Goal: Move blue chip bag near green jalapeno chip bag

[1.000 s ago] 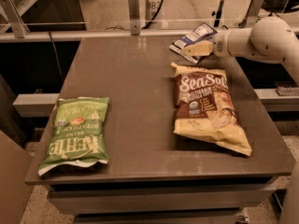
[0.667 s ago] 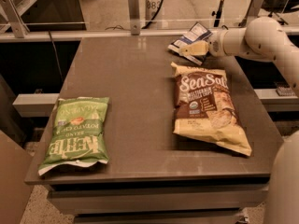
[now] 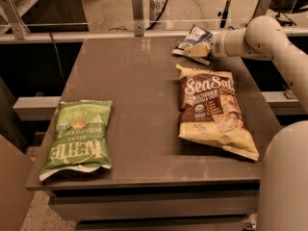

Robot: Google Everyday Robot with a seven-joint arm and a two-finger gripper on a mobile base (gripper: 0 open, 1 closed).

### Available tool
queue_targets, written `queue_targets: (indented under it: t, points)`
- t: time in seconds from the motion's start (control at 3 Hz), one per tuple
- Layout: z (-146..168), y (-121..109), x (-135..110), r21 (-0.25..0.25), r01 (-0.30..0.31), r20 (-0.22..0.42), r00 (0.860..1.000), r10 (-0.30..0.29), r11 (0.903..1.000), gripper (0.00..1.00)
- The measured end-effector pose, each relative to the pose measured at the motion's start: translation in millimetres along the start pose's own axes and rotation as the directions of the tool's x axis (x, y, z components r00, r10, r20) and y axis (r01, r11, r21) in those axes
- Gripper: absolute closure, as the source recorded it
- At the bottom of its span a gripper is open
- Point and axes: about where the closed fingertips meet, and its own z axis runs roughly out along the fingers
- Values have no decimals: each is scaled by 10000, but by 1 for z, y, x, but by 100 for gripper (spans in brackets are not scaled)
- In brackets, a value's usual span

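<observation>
The blue chip bag (image 3: 193, 36), small and crinkled with white label patches, lies at the far right corner of the table. My gripper (image 3: 199, 50) reaches in from the right on the white arm (image 3: 255, 35) and sits right against the bag's near right side, overlapping it. The green jalapeno chip bag (image 3: 79, 134) lies flat at the table's near left corner, far from the blue bag and the gripper.
A large brown and cream "Sea Salt" bag (image 3: 211, 107) lies on the right half of the grey table (image 3: 134, 81), just in front of the blue bag. A rail with posts (image 3: 138, 13) runs behind the table. Part of my arm (image 3: 284, 177) fills the lower right.
My arm and gripper have moved a little to the left, closer onto the blue chip bag. The bag has turned a little, its far end swinging left. The other two bags have not moved.
</observation>
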Motion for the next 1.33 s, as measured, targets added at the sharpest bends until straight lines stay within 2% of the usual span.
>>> queue_targets:
  t: [0.67,1.0,1.33]
  points:
    - [0,2,-3,9,128,-39,9999,-128,9999,85]
    - [0,2,-4,9,129,-38,9999,-129,9999,100]
    - [0,2,-4,5,131,-37,9999,-131,9999,100]
